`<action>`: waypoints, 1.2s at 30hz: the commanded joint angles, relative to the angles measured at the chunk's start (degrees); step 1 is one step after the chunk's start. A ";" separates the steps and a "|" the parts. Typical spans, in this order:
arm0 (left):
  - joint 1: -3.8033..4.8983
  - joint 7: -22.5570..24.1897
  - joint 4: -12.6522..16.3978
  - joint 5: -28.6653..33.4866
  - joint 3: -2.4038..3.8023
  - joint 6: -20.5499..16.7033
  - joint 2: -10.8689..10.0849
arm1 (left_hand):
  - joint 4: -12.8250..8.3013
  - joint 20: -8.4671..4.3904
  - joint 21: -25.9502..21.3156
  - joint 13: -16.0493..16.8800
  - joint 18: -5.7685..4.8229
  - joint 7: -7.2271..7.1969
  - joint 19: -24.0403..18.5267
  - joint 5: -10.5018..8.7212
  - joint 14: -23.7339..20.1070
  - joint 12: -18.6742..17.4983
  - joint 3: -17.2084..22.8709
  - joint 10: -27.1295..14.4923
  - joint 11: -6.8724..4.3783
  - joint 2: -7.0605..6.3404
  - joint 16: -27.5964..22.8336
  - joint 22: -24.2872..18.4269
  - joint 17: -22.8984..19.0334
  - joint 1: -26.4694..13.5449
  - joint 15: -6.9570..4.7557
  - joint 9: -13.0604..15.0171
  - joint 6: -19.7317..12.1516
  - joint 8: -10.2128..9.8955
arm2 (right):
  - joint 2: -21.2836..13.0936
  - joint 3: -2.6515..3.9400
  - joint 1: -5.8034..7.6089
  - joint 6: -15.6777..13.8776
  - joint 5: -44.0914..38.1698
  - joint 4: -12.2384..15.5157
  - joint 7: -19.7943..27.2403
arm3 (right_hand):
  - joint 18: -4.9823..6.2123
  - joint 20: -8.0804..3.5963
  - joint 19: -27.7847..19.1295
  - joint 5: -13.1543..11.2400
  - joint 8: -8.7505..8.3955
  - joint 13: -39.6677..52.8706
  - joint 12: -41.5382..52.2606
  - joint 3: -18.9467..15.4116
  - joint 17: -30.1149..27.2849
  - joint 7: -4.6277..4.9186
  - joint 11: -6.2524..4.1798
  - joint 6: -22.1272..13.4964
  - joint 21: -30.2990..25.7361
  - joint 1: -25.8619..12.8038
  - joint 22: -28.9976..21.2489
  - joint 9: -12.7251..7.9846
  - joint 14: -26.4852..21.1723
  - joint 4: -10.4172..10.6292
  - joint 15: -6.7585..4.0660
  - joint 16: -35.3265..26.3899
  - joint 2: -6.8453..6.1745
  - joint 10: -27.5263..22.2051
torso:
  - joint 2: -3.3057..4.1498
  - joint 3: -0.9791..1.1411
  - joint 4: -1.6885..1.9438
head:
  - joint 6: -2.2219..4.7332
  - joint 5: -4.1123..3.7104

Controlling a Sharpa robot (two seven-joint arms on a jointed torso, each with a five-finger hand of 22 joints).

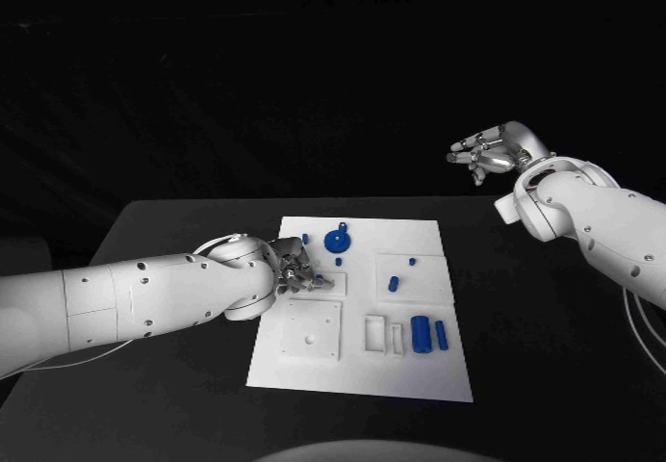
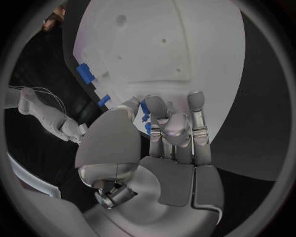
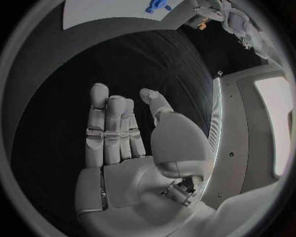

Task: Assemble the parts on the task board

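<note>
The white task board (image 1: 364,371) lies mid-table. My left hand (image 1: 291,266) rests over its left edge, beside a small recess (image 1: 332,281). In the left wrist view that hand (image 2: 175,132) hangs just above the board (image 2: 185,44), and its thumb and a finger pinch a small blue part (image 2: 145,107). On the board lie a round blue piece (image 1: 338,241), four small blue pieces (image 1: 395,283) and two blue cylinders (image 1: 420,334). My right hand (image 1: 489,149) is raised off the table at the back right; its palm (image 3: 132,148) is bare and its fingers are apart.
A square white plate (image 1: 313,328) and two narrow frames (image 1: 377,333) sit on the board's near half. The black table (image 1: 166,404) runs round the board on all sides. The board's corner (image 3: 105,12) with the round blue piece (image 3: 158,6) lies far from the right hand.
</note>
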 commanded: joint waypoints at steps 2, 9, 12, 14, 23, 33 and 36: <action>0.33 -0.50 0.19 -0.13 0.13 0.90 -0.20 | 0.48 0.14 -0.02 0.04 0.58 0.15 0.47 4.18 0.15 0.32 -6.86 2.50 -0.19 1.20 0.25 0.89 0.13 0.03 -0.11 -0.06 0.49 -0.03 | -0.01 0.03 -0.02 0.62 -0.04 0.02 0.45 | 0.61 -0.10 1.94 0.16 0.12 -0.10 -0.07 0.22 0.06 0.23 -0.05 -0.32 -0.17 -0.35 -0.07 -0.05 -0.11 0.03 0.03 -0.26 -0.12 -0.39 | -0.03 0.04 -0.03 | 0.08 0.22; 0.60 -0.49 0.31 -0.17 0.40 0.75 -0.43 | 0.51 0.20 0.01 0.04 0.68 0.15 0.47 3.54 0.15 0.32 -7.08 2.49 -0.20 1.12 0.23 0.87 0.08 -0.43 -0.12 -0.20 0.60 -0.20 | -0.07 0.03 -0.02 0.62 -0.04 0.00 0.45 | 0.61 -0.10 1.94 0.16 0.12 -0.10 -0.07 0.22 0.06 0.23 -0.05 -0.32 -0.17 -0.35 -0.07 -0.05 -0.11 0.03 0.03 -0.26 -0.12 -0.39 | 0.00 0.01 -0.06 | 0.16 0.21; 0.63 -0.35 0.38 -0.06 0.93 0.73 -0.50 | 0.53 0.20 0.04 0.04 0.70 0.15 0.49 3.13 0.15 0.31 -7.35 2.50 -0.19 1.03 0.21 0.88 0.04 -0.68 -0.12 -0.23 0.59 -0.25 | -0.07 0.03 -0.02 0.62 -0.04 0.01 0.46 | 0.61 -0.10 1.94 0.16 0.12 -0.10 -0.07 0.22 0.06 0.23 -0.05 -0.32 -0.17 -0.35 -0.07 -0.05 -0.11 0.03 0.03 -0.26 -0.12 -0.39 | 0.01 0.00 -0.01 | 0.14 0.13; 0.64 -0.24 0.48 0.22 1.31 0.80 -0.59 | 0.55 0.20 0.03 0.04 0.71 0.16 0.48 2.96 0.15 0.31 -7.51 2.50 -0.19 0.94 0.21 0.86 0.04 -0.82 -0.13 -0.23 0.59 -0.27 | -0.05 0.03 -0.03 0.63 -0.04 0.00 0.47 | 0.61 -0.10 1.94 0.16 0.12 -0.10 -0.07 0.22 0.06 0.23 -0.05 -0.32 -0.17 -0.35 -0.07 -0.05 -0.11 0.03 0.03 -0.26 -0.12 -0.39 | 0.01 0.01 0.00 | 0.16 0.13; 1.20 0.37 1.26 5.37 3.04 2.16 -1.12 | 0.55 0.13 -0.01 0.03 0.65 0.20 0.42 1.57 0.08 0.28 -8.31 2.49 -0.17 0.63 0.14 0.84 -0.05 -0.84 -0.11 -0.17 0.51 -0.30 | -0.01 0.03 -0.04 0.67 -0.04 -0.03 0.49 | 0.61 -0.10 1.94 0.16 0.12 -0.10 -0.07 0.22 0.06 0.23 -0.05 -0.32 -0.17 -0.35 -0.07 -0.05 -0.11 0.03 0.03 -0.26 -0.12 -0.39 | -0.02 0.03 -0.03 | 0.36 0.22; 4.01 1.76 -3.16 12.92 5.02 4.97 -0.48 | 0.28 -3.38 -0.59 0.21 -2.30 0.76 0.55 4.03 -0.32 -0.29 -7.79 2.45 -0.06 1.27 -0.60 0.70 -0.85 1.70 -0.31 -0.48 -1.57 -0.99 | 0.14 0.03 -0.04 0.75 -0.04 -0.19 0.49 | 0.61 -0.10 1.94 0.16 0.12 -0.10 -0.07 0.22 0.06 0.23 -0.05 -0.32 -0.17 -0.35 -0.07 -0.05 -0.11 0.03 0.03 -0.26 -0.12 -0.39 | 0.02 0.07 -0.13 | 1.12 0.47; 5.21 2.34 -6.87 15.01 5.16 6.94 0.82 | -0.02 -5.73 -0.99 0.62 -4.72 1.12 0.41 5.59 -1.01 -0.95 -7.68 2.25 0.23 1.82 -1.07 0.69 -1.42 2.58 -0.39 -1.28 -2.68 -1.64 | 0.21 0.03 -0.04 0.82 -0.01 -0.24 0.50 | 0.61 -0.09 1.96 0.16 0.08 -0.16 -0.08 0.15 0.05 0.35 0.00 -0.78 -0.09 -0.53 -0.01 -0.11 -0.09 -0.06 0.06 -0.26 -0.07 -0.33 | 0.04 0.04 -0.16 | 1.43 0.58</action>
